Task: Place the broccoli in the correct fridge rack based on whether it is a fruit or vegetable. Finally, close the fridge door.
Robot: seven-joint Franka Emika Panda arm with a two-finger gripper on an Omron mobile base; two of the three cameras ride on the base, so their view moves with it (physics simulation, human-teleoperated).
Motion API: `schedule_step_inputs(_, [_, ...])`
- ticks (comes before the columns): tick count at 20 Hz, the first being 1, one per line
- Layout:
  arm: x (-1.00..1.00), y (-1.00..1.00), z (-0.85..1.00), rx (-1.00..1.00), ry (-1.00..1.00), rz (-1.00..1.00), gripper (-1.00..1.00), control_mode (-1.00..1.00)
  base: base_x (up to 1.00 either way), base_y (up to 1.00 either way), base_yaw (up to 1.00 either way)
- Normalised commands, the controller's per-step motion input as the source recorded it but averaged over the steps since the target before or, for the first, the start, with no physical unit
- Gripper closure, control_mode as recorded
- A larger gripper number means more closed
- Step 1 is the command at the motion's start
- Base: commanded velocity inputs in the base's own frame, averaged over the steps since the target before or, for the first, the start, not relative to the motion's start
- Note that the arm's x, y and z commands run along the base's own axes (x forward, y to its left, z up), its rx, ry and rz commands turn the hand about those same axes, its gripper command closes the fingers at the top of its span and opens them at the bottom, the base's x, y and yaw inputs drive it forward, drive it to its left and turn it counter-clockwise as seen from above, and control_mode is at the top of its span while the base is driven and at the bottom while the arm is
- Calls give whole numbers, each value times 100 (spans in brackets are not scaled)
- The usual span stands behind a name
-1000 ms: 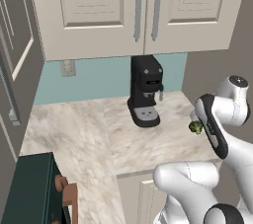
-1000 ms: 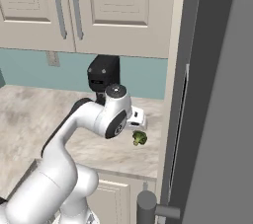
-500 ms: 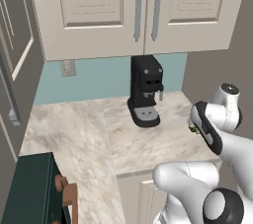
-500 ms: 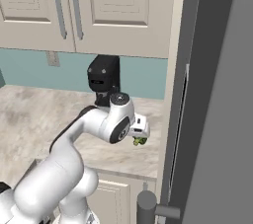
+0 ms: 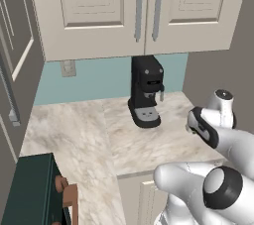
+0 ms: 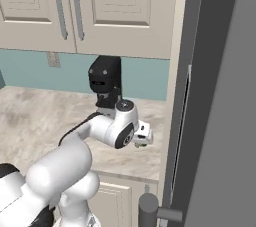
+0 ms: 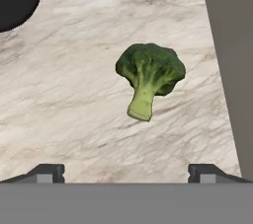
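Green broccoli (image 7: 149, 76) lies untouched on the marble counter (image 7: 64, 94); end effector (image 7: 126, 171) above, spread wide, empty.

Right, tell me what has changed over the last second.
The arm has swung its hand down over the broccoli; in the base views the hand now covers it. The jaws stand wide apart, fingertips clear of it, nothing taken hold of. The broccoli lies where it did on the marble counter, and the coffee machine has not moved.
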Motion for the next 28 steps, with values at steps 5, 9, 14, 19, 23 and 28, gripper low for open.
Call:
schedule_step_inputs(5, [21, -7, -8, 0, 2, -2, -100, -100, 0, 0, 0])
schedule_step_inputs(9, [17, -4, -11, 0, 4, 0, -100, -100, 0, 0, 0])
schedule_step_inputs(14, [15, -4, -21, 0, 5, 0, -100, -100, 0, 0, 0])
schedule_step_inputs(19, [23, 0, -20, 0, 4, 0, -100, -100, 0, 0, 0])
schedule_step_inputs(23, [22, -8, -4, 0, 5, 0, -100, -100, 0, 0, 0])
schedule_step_inputs(28, [17, -7, -15, 0, 5, 0, -100, -100, 0, 0, 0])
